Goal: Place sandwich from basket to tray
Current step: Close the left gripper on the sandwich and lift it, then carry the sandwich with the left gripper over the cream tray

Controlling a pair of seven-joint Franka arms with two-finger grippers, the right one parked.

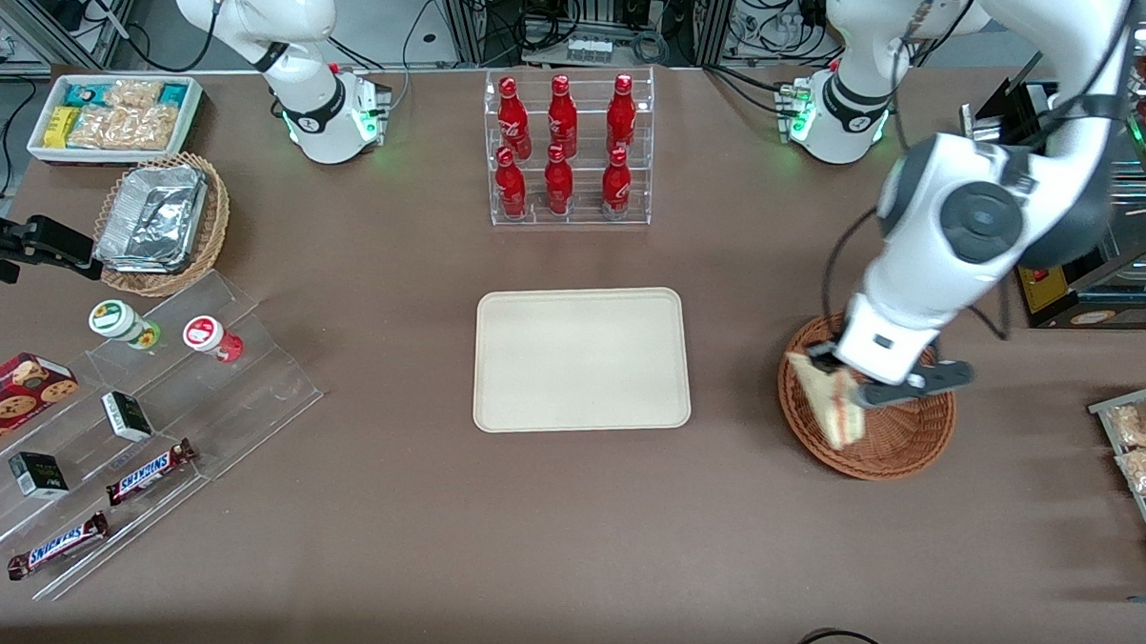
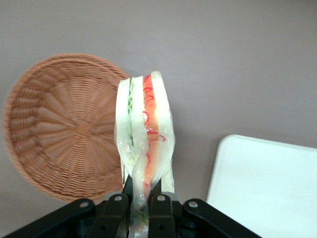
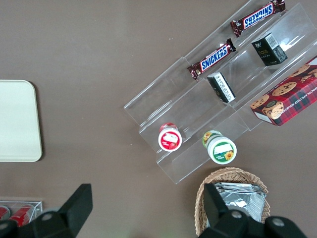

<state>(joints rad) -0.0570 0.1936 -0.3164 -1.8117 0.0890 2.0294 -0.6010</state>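
Sandwich (image 1: 832, 407) (image 2: 146, 129): one only, a wrapped wedge, off the weave and held over the rim of the basket (image 1: 897, 448) (image 2: 54, 134) on the edge that faces the tray. Filling layers show edge-on in the wrist view, green beside red.

Tool (image 1: 857, 380) (image 2: 138, 203): the working arm's, clamped tight on one end of the wedge, wrapper bunched between the fingers. The wedge's long axis runs straight out from the fingers, so it hangs tilted under the wrist rather than lying flat.

Basket: one, reddish-brown, nothing else visible in it.

Tray (image 1: 581, 360) (image 2: 267, 183) (image 3: 17, 121): one, cream, bare, flat on the desk. It lies well apart from the tool, toward the parked arm's end, with open desk between basket and tray. My reading: the carry is sideways toward that end, then down; the lift looks done, the transfer not.

Other counts: six red bottles (image 1: 560, 150) in a clear rack, farther from the front camera than the tray. Two Snickers bars (image 1: 148, 469) on the clear stand at the parked arm's end.
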